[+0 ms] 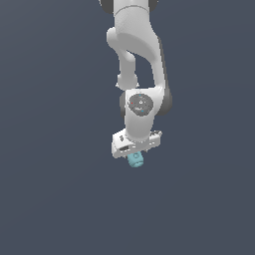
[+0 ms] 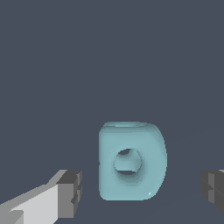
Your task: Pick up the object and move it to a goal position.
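Note:
The object (image 2: 132, 162) is a small light-teal rounded block with a round hole in its facing side. In the wrist view it lies between my two fingers, with a gap on each side. One finger (image 2: 70, 193) and the other finger (image 2: 213, 189) stand apart from it. My gripper (image 2: 141, 192) is open. In the exterior view the white arm reaches down, and the object (image 1: 135, 160) shows just under the gripper's hand (image 1: 135, 141), partly hidden by it. The fingertips are not visible in that view.
A plain dark grey-blue floor (image 1: 50, 199) fills both views. No other objects show.

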Robot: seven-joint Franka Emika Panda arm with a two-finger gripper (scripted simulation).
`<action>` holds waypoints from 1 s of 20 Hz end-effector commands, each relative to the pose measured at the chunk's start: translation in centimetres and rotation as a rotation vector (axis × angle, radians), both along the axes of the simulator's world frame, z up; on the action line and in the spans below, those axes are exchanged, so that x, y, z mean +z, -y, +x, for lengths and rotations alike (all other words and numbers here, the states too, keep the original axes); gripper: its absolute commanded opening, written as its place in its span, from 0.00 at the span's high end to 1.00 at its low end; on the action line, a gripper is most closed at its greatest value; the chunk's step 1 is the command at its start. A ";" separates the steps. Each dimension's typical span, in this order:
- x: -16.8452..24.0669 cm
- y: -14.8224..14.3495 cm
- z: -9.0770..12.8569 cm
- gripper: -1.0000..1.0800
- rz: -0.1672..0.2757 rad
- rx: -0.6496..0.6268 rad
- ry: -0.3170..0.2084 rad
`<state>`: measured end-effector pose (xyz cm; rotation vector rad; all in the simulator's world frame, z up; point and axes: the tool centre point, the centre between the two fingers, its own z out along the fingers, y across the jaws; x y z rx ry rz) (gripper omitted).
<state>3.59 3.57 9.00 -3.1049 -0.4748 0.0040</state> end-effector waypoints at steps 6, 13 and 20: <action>-1.4 0.0 0.0 0.04 0.000 0.001 0.001; -4.7 0.0 0.0 0.04 0.000 0.004 0.002; -5.1 0.0 0.1 1.00 0.000 0.005 0.003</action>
